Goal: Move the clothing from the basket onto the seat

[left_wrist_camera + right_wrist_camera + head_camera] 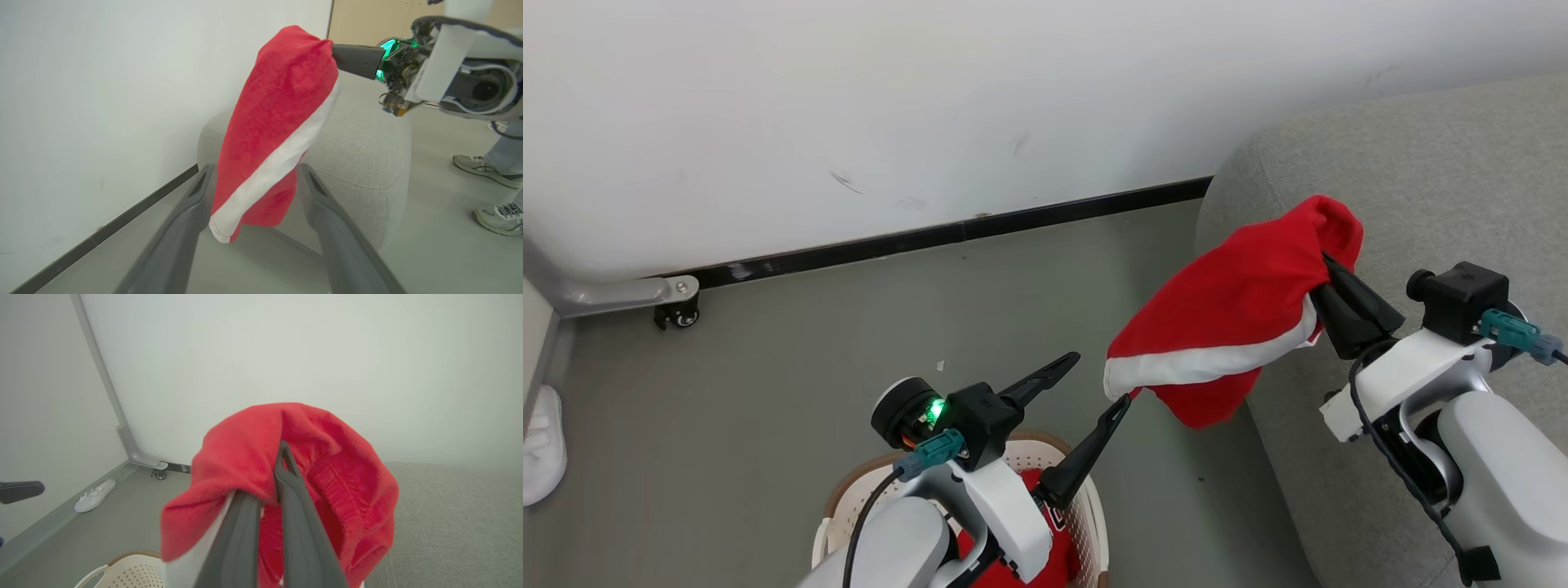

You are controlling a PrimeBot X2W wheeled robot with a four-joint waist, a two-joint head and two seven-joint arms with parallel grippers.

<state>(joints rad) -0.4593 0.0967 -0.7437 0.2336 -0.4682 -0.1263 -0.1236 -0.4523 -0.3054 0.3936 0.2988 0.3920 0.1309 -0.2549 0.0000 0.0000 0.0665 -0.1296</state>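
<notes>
Currently grips red shorts (1225,318) in clenched right gripper (282,453) beside grey seat (1421,163); holds left gripper (1099,377) released, empty, by laundry basket (1023,447).

Red garments were two: shorts (1233,310) and jersey (1062,559). There was one basket (845,490) and one seat (1421,163). Claws were two, left claw (1099,377) and right claw (1327,265), each with two dark fingers. Shoes were three: one white shoe (543,445) and two grey sneakers (484,165) on a person's feet. One caster wheel (685,315) was noted.
</notes>
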